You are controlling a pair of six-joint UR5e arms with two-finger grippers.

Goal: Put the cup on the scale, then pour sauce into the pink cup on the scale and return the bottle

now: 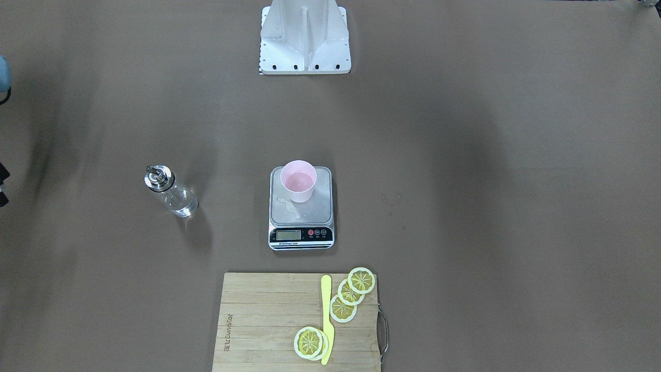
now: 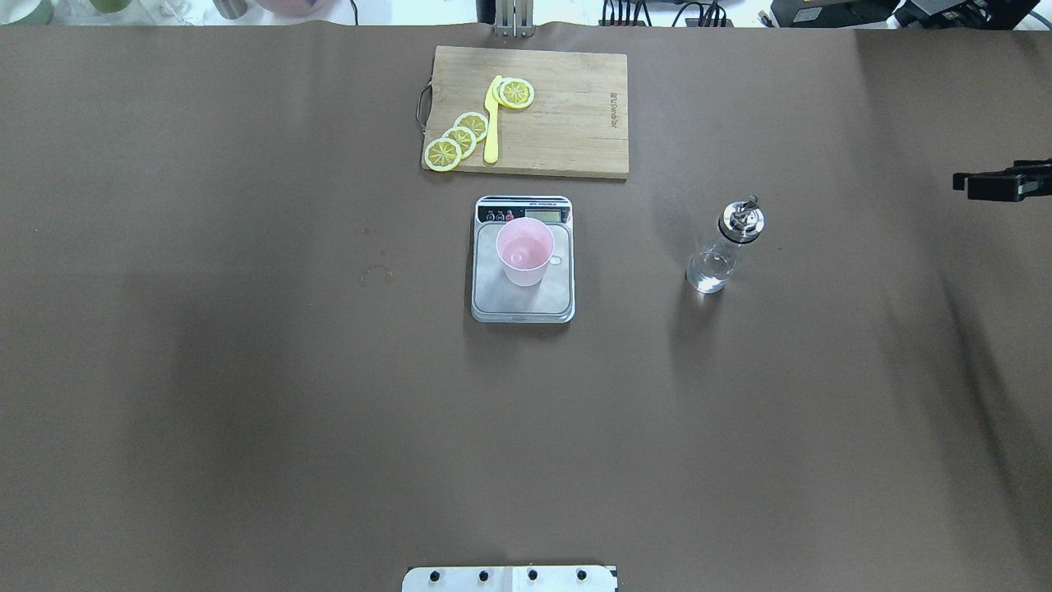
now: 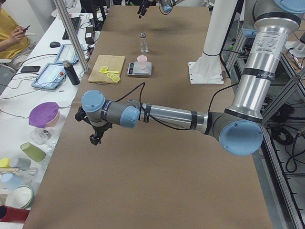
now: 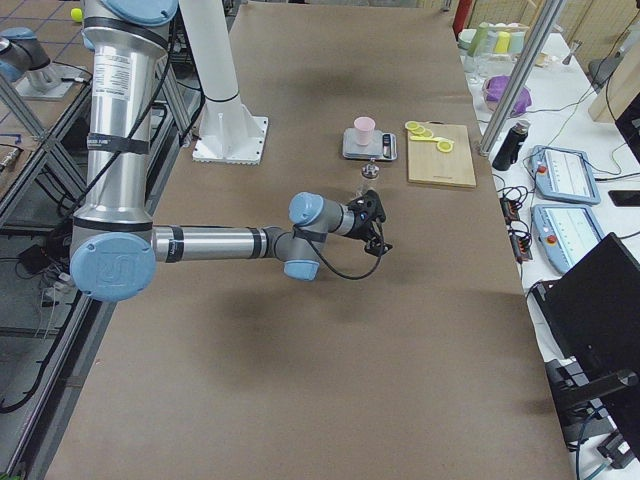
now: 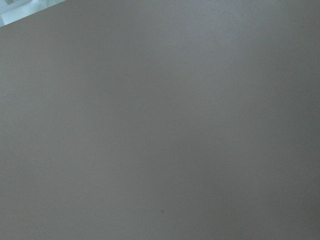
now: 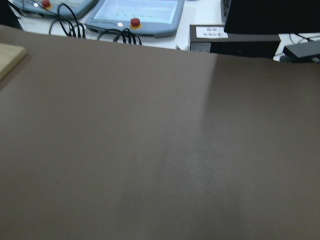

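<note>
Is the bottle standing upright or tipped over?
Upright: the bottle stands on its base on the table, spout cap on top.

The right hand is cut off by the overhead view's right edge, but its jaws are wide open. The left hand shows only small, from the side, its state unclear. The digits on the scale are too small to read. The cutting board runs off the front view's bottom edge.

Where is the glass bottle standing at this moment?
In the overhead view the bottle stands upright on the table, on the robot's right side. It is apart from the scale, which carries the pink cup.
</note>
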